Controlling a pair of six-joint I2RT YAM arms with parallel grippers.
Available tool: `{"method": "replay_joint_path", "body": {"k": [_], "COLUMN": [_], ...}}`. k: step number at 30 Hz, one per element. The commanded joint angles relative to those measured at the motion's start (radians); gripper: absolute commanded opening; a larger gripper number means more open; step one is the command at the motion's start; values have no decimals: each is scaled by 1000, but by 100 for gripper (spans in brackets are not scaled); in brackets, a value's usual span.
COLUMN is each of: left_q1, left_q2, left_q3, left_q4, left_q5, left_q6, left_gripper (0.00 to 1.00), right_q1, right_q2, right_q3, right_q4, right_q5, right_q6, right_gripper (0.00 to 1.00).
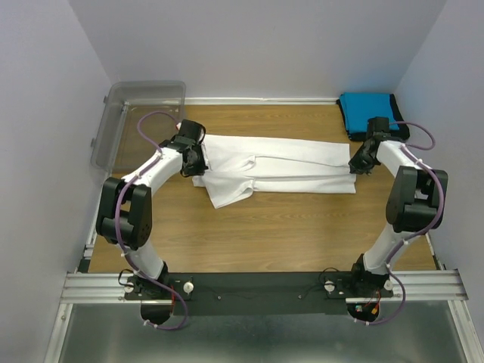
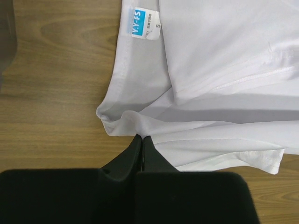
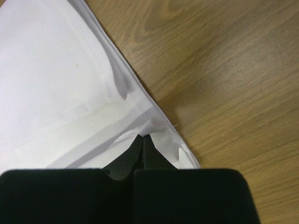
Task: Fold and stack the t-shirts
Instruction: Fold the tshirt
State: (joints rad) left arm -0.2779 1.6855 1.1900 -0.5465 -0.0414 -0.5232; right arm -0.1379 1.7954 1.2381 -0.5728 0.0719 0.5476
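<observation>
White t-shirt (image 1: 280, 170) lies flat on the table (image 1: 265, 242), towards the far side and roughly centred between the arms. Its long axis runs left to right: collar end at the left, hem end at the right. One sleeve projects toward the near edge at the left end.

Left hand (image 1: 198, 160) is fully closed, with its fingertips pinching a raised fold of white cloth at the collar end. Right hand (image 1: 357, 165) is likewise fully closed, pinching the cloth partway along the hem edge.

The left wrist view shows the blue neck label (image 2: 142, 24) and the gathered cloth at the left hand (image 2: 141, 140); the overhead view does not resolve either. The right wrist view shows the hem edge puckered at the right hand (image 3: 142, 138), with bare table (image 3: 233, 70) beyond the edge.

Blue t-shirt (image 1: 367, 113) sits folded in the far right corner, near the hem end. Clear plastic bin (image 1: 144, 98) occupies the far left corner. Open table extends from the shirt to the near edge.
</observation>
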Motion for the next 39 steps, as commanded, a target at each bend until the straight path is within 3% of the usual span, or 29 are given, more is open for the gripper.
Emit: {"method": "replay_joint_path", "body": {"k": [1, 12, 16, 18, 19, 21, 22, 24, 26, 32, 39], "left_q1": [23, 36, 36, 36, 36, 36, 36, 29, 22, -66, -104], "left_q2": [46, 184, 184, 161, 151, 112, 80, 46, -9, -177, -241], "left_q3": [57, 169, 168, 161, 161, 160, 155, 145, 119, -105, -306], "left_q4": [11, 23, 26, 33, 36, 39, 45, 57, 60, 100, 169], "left_q5": [-20, -44, -52, -57, -63, -66, -68, -64, -60, 37, 83], "left_q6": [29, 48, 43, 42, 40, 40, 42, 45, 52, 23, -47], "left_gripper": [0, 0, 0, 15, 30, 44, 59, 77, 83, 83, 76], "right_q1": [0, 1, 4, 12, 27, 50, 79, 131, 176, 374, 524], "right_q2": [53, 136, 122, 95, 84, 56, 27, -22, -54, -156, -81], "right_q3": [44, 89, 95, 96, 95, 95, 93, 90, 80, -72, -149], "right_q4": [36, 63, 65, 65, 64, 65, 67, 70, 77, 284, 497], "right_q5": [40, 46, 28, 22, 14, 16, 17, 16, 3, -277, -409], "right_q6": [-18, -21, -41, -52, -63, -74, -81, -90, -98, -14, 101], "right_gripper": [0, 1, 18, 27, 35, 42, 48, 56, 59, 61, 61]}}
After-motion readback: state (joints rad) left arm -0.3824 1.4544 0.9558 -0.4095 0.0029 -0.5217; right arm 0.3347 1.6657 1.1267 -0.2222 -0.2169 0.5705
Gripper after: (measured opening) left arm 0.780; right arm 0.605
